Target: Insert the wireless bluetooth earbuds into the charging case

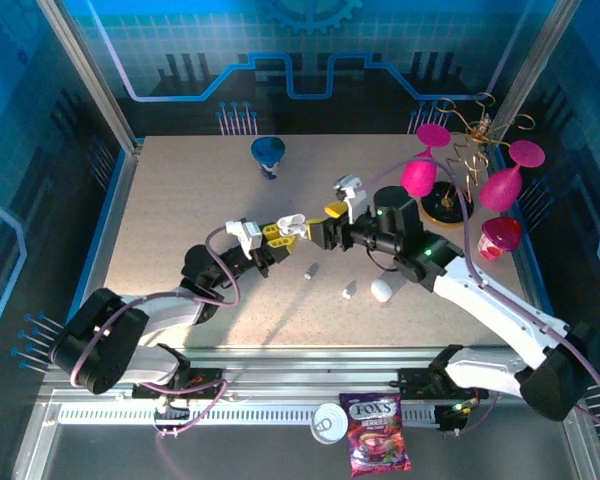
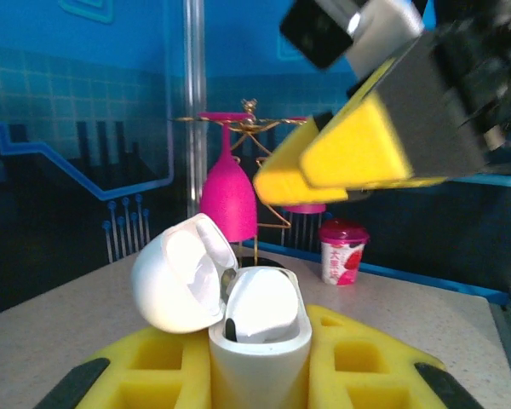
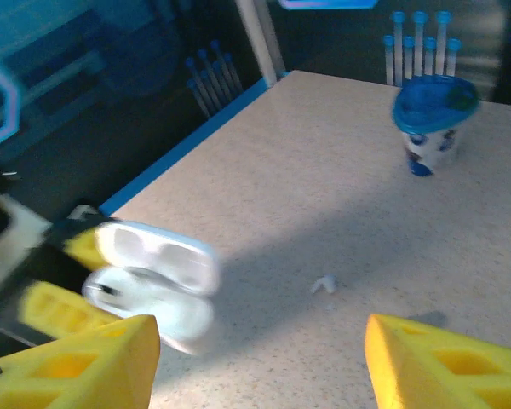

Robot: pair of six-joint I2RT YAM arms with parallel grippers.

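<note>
FOX'S candy bag, open charging case

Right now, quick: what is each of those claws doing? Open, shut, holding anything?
Left gripper: shut on the charging case, whose lid is open.
Right gripper: open, holding nothing.

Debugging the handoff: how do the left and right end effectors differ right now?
Left end effector is shut; right end effector is open. Left grips the charging case, lid open; right holds nothing, fingers aimed at that case. Both have yellow fingers.
</note>
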